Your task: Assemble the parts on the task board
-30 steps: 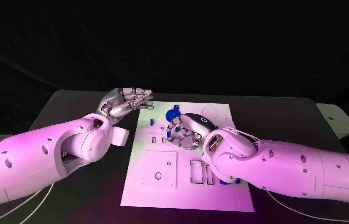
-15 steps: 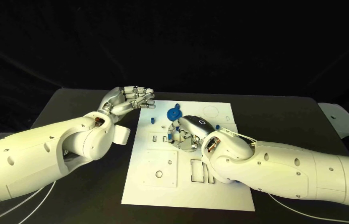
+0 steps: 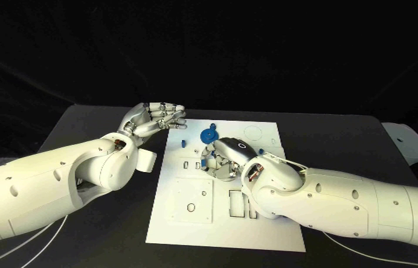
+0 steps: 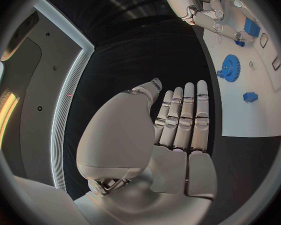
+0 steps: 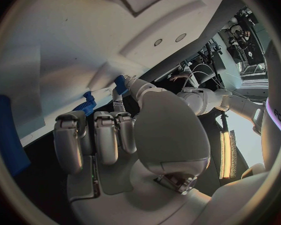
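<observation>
Two hands up | L hand (image 3: 155,119) off board, fingers nearly straight, holds nothing | R hand (image 3: 225,157) above task board (image 3: 191,220), fingers bent down, can't tell if holding | blue gear (image 3: 208,136) near R hand

Black table (image 3: 96,123) against a dark backdrop (image 3: 209,38)

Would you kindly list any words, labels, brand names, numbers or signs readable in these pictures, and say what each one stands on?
No text can be read with confidence.
Dark letters on a white arm at the edge of the right wrist view: cut off and too bent to read.
The white task board carries outlines and cut-outs, with no legible print.
The blue gear and the small blue parts: no markings visible.
The left hand and right hand: no legible labels.
</observation>
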